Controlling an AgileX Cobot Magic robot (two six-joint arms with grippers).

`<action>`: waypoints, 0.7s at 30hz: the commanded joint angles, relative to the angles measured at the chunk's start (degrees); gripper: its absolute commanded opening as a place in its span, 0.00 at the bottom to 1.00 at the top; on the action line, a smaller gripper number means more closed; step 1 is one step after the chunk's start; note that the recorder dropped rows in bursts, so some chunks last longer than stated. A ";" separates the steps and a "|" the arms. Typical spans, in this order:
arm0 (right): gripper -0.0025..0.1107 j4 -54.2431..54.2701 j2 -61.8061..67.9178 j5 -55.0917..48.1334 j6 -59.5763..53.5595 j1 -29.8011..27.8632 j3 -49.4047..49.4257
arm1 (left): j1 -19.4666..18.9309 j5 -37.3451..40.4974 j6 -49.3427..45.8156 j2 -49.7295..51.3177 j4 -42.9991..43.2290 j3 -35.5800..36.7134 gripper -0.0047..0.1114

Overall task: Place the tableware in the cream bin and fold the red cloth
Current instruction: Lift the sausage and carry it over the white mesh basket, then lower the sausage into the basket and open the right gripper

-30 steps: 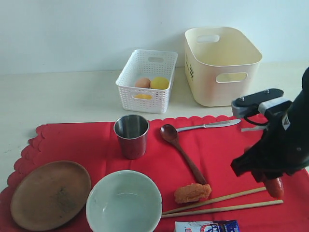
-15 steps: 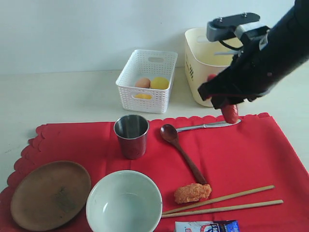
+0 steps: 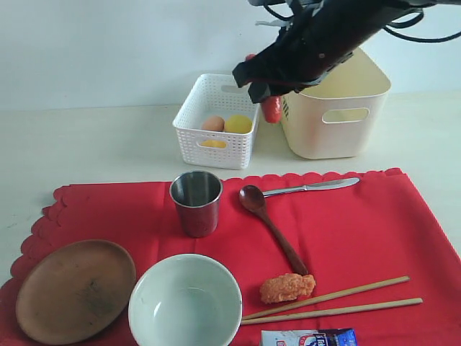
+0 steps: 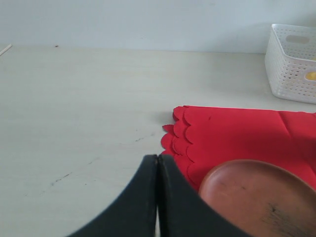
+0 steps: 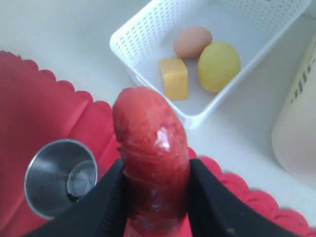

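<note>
A red sausage (image 3: 271, 110) is clamped in the right gripper (image 3: 268, 97), in the air between the white basket (image 3: 216, 148) at nine o'clock and the cream bin (image 3: 338, 137) at three. Release is best delayed until the basket's rim is cleared. The steel cup (image 3: 196, 202) and other tableware are seen on the red cloth (image 3: 346, 223). The left gripper (image 4: 157, 165) is closed and empty.

The right arm (image 3: 328, 36) is showing as a bulky, matte black body, with thin dark cables (image 3: 425, 37) looping off its upper end. The right tool (image 3: 268, 97) is ending in two black fingers (image 5: 106, 205) with smooth, rounded inner faces. The left tool (image 4: 158, 163) is showing two matte black fingers, curving and tapering to narrow tips.
</note>
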State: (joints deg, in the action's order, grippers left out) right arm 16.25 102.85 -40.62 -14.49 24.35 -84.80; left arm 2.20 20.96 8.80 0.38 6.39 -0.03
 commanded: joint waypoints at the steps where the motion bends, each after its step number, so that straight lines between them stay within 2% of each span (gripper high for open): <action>1: 0.02 0.67 7.11 1.33 -1.06 -0.18 -8.25 | -0.24 -0.55 0.23 -0.38 0.05 0.03 0.04; 7: 0.02 0.72 20.62 -1.13 -2.27 -0.18 -23.38 | -0.24 -0.55 0.23 -0.38 0.05 0.03 0.04; 12: 0.02 0.72 29.19 -2.01 -2.37 -0.18 -31.90 | -0.24 -0.55 0.23 -0.38 0.05 0.03 0.04; 19: 0.02 -2.78 35.21 0.47 -2.37 -0.18 -36.27 | -0.24 -0.55 0.23 -0.38 0.05 0.03 0.04; 21: 0.06 -3.14 35.74 0.96 -2.37 -0.18 -36.27 | -0.24 -0.55 0.23 -0.38 0.05 0.03 0.04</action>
State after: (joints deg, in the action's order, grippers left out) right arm 14.02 138.20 -41.35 -16.34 24.35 -120.58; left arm 2.20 20.96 8.80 0.38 6.39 -0.03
